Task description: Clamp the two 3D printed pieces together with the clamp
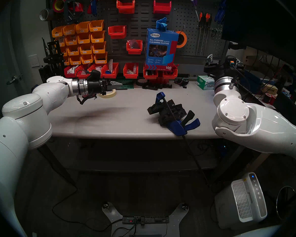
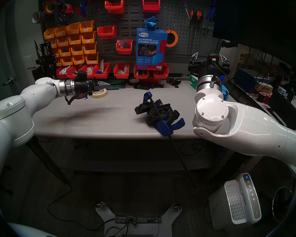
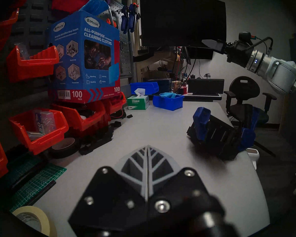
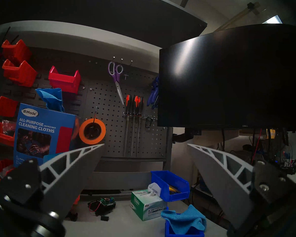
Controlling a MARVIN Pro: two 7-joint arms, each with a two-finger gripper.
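The clamp (image 1: 171,115) lies mid-table, squeezing the 2 3D printed pieces (image 1: 167,110) whose seam is lost in black. Left gripper (image 1: 117,84) closed, empty; right gripper (image 4: 145,163) gapes wide, empty.

Grey workbench (image 1: 109,122), clamp (image 1: 176,127) gripping two 3D printed pieces (image 1: 167,111), masking tape roll (image 1: 108,94), tissue box (image 1: 205,82)

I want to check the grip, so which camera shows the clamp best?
Head stereo left: the clamp shows whole, both blue ends and bar across the black pieces. Head stereo right nearly matches. Left wrist shows it larger, side-on. Right wrist misses it.
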